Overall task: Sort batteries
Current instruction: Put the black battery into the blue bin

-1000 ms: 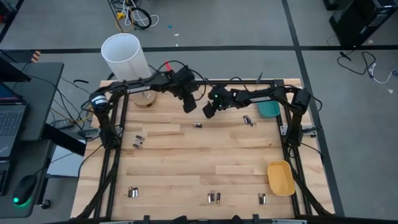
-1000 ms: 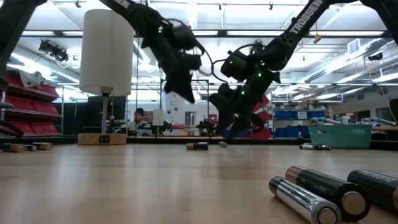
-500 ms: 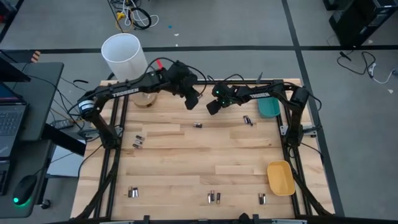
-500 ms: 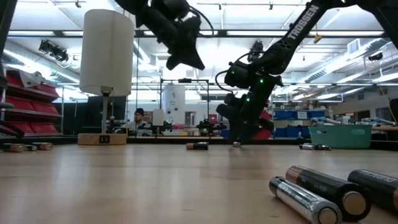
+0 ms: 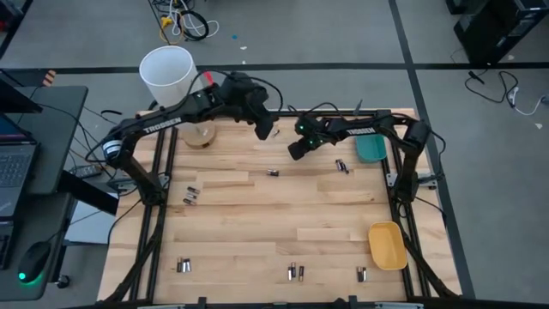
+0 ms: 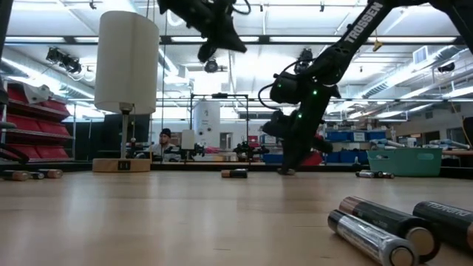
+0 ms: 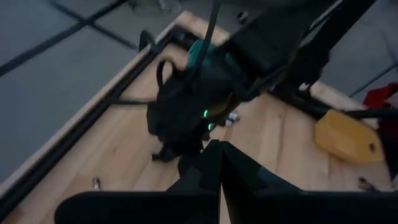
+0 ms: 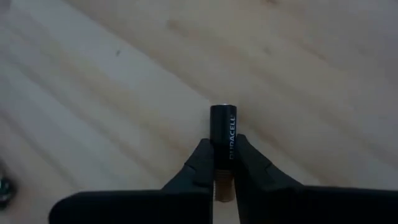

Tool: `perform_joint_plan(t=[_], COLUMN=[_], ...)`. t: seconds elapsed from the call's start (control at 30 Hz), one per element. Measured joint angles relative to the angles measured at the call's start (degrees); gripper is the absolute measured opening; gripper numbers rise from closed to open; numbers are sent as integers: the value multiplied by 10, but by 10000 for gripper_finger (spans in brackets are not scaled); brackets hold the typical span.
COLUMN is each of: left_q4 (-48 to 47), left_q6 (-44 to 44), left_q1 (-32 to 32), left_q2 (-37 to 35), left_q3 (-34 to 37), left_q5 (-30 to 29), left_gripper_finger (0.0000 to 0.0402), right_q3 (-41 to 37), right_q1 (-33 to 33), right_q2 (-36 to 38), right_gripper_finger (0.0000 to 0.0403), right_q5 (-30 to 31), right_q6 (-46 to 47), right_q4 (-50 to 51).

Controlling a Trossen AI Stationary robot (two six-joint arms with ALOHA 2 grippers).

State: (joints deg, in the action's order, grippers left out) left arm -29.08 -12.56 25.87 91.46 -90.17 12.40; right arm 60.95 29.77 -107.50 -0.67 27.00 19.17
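Observation:
My right gripper (image 8: 222, 167) is shut on a dark battery (image 8: 222, 127) low over the table's far middle (image 5: 294, 153). My left gripper (image 5: 264, 130) hangs shut and empty high over the far edge (image 6: 218, 37). Loose batteries lie on the wood: one (image 5: 273, 172) near my right gripper, a pair (image 5: 341, 166) by the teal tray (image 5: 371, 150), three at the left, and more along the near edge (image 5: 296, 273). The yellow tray (image 5: 387, 245) sits at the near right. My right gripper pinches the battery's sides near its copper end (image 8: 222, 186) between the two fingers (image 8: 200, 163). The fingers run along the battery, and its dark end (image 8: 222, 115) sticks out past the fingertips. They slant down from the far right. Whether the battery touches the wood I cannot tell.
A tall white cylinder (image 5: 170, 77) stands on a small wooden base at the far left corner. Dark frame rails run along the table's left and right edges. Three batteries (image 6: 384, 222) lie close before the low camera. A person (image 6: 166, 140) sits in the room behind.
My right gripper has come down to the wood, shifting a little toward the table's right edge, and has shut on the battery. My left gripper has risen and drawn back toward the far edge, staying shut.

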Motion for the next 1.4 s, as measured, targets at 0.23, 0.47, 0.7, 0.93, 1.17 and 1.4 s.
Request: perform_joint_plan(t=[0.23,0.47,0.7,0.93,1.17,1.4], left_q4=[3,7,-4,-10,-9,-9], left_q6=[4,17,16,14,14,14], left_q1=[0,-1,-1,-1,-1,-1], left_q2=[-11,-22,-23,-23,-23,-23], left_q3=[-23,-24,-24,-24,-24,-24], left_q5=[19,39,74,84,87,87], left_gripper_finger=[15,15,15,15,15,15], right_q3=[-2,-1,-2,-57,-128,-177], right_q1=[2,6,36,77,100,105], right_q2=[84,172,250,327,351,351], right_gripper_finger=[25,31,28,36,40,61], right_q5=[17,111,178,246,237,232], right_q6=[-12,-17,26,109,169,215], right_q4=[104,235,381,426,431,397])
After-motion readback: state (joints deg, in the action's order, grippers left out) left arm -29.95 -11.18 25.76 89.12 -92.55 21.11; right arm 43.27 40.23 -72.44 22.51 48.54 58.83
